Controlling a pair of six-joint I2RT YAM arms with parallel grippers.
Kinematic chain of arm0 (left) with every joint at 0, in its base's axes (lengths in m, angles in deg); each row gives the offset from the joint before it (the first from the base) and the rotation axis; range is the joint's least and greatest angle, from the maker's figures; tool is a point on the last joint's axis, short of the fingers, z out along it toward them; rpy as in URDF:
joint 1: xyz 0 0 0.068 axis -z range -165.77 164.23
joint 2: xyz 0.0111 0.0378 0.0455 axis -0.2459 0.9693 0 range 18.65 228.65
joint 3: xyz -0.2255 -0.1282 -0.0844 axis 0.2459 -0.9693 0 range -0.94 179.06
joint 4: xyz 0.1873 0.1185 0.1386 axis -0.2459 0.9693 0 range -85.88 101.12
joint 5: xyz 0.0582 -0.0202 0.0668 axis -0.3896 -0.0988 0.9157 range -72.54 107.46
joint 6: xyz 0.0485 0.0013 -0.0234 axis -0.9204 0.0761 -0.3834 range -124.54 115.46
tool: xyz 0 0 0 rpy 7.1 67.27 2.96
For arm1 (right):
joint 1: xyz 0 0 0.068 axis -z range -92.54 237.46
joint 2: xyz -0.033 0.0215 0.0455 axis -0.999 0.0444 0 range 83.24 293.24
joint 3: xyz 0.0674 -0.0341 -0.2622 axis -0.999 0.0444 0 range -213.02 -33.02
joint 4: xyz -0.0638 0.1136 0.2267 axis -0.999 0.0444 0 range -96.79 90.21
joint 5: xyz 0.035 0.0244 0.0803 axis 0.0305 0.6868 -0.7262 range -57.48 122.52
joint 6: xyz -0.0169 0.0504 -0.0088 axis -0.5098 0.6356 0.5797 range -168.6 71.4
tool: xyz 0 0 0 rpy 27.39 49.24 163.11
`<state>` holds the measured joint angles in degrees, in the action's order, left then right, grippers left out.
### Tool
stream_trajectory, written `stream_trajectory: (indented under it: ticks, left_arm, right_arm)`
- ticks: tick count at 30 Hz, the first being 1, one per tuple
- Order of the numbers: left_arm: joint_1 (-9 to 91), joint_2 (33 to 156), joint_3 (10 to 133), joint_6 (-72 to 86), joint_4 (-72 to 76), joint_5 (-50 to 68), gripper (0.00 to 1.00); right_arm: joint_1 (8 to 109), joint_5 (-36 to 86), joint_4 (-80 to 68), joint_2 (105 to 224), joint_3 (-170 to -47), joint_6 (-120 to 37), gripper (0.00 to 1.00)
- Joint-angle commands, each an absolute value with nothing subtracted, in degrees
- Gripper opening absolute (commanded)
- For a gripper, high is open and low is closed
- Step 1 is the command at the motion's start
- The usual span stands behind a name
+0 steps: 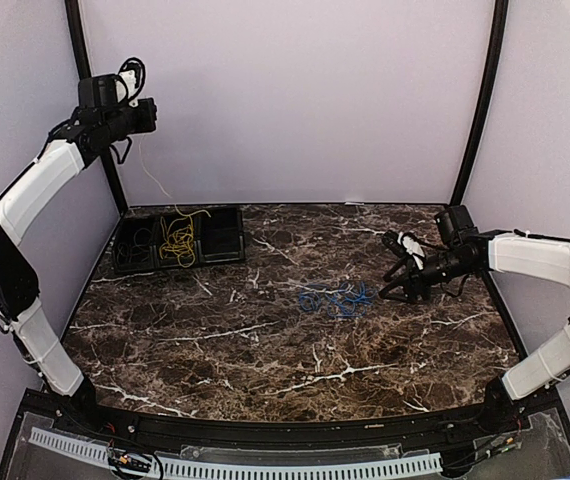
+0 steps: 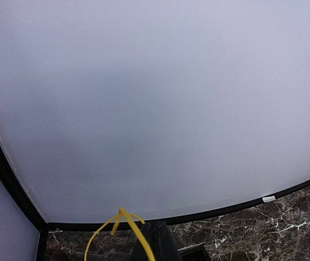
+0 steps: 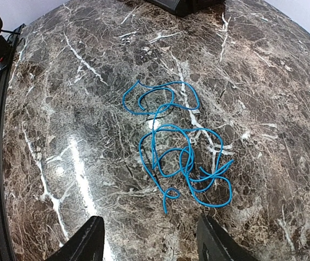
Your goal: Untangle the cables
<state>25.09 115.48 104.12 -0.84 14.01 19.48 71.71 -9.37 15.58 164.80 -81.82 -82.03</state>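
Note:
The yellow cable (image 1: 178,238) lies bunched in the middle compartment of a black tray (image 1: 227,248) at the back left. One thin strand of it rises to my left gripper (image 1: 149,115), which is raised high near the back wall. In the left wrist view that gripper (image 2: 154,227) is shut on the yellow cable (image 2: 123,220), which bends over the fingertips. The blue cable (image 1: 335,298) lies alone in loose loops on the marble table. My right gripper (image 1: 402,277) hovers just to its right, open. From the right wrist, the blue cable (image 3: 179,157) lies ahead of the spread fingers (image 3: 87,242), untouched.
A black coiled cable (image 1: 140,240) fills the tray's left compartment, and the right compartment (image 1: 223,232) looks bare. Black frame posts (image 1: 480,100) stand at the back corners, before pale walls. The marble table (image 1: 265,350) stretches toward the near edge.

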Motion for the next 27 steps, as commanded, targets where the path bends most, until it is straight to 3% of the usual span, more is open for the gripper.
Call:
stream_trajectory:
  ticks: [1, 27]
  left_arm:
    - [23.6, 116.4, 103.1, 0.1, 12.5, 17.6, 0.00]
    - [23.5, 124.2, 79.9, 17.4, 3.2, -2.6, 0.00]
  right_arm:
    - [71.8, -8.9, 15.3, 165.2, -82.3, -82.5, 0.60]
    - [71.8, -7.9, 16.8, 167.3, -83.2, -84.0, 0.60]
